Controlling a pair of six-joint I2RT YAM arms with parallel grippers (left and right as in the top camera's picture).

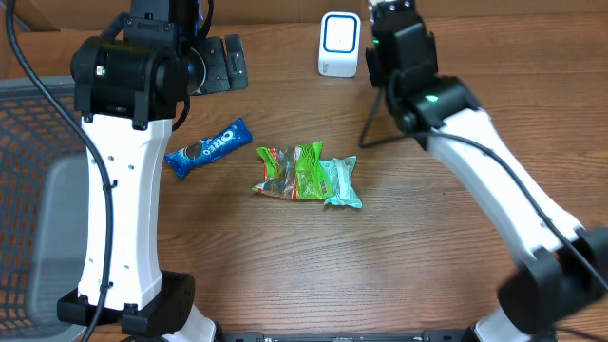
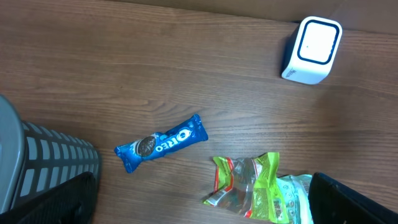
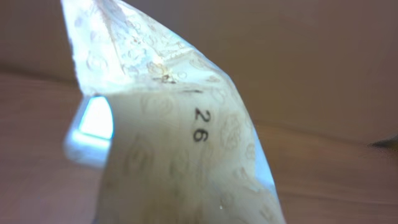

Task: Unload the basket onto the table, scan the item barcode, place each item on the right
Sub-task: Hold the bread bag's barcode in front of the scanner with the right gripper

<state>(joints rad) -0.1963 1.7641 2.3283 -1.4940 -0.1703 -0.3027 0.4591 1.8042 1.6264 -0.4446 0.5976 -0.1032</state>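
Overhead view: finds the right gripper (image 1: 388, 9) at the top edge, right of centre, just beside the white barcode scanner (image 1: 339, 43), with the scanner to its left. Judging by the right wrist view, clenched on a pale translucent packet (image 3: 180, 143) filling that frame, long axis running from bottom centre up to upper left, a printed "26" facing the lens. Shows the scanner's blue-lit window only as a blur behind the packet's left edge, so probably calls for a turn or a shift leftward to present the code. Cannot tell which face carries the barcode. Finds the left gripper (image 1: 236, 63) released in the upper left, jaws spread wide, holding nothing, farther from the scanner. Leaves an Oreo pack (image 1: 209, 147) and green snack bags (image 1: 306, 173) lying mid-table, well apart from both grippers
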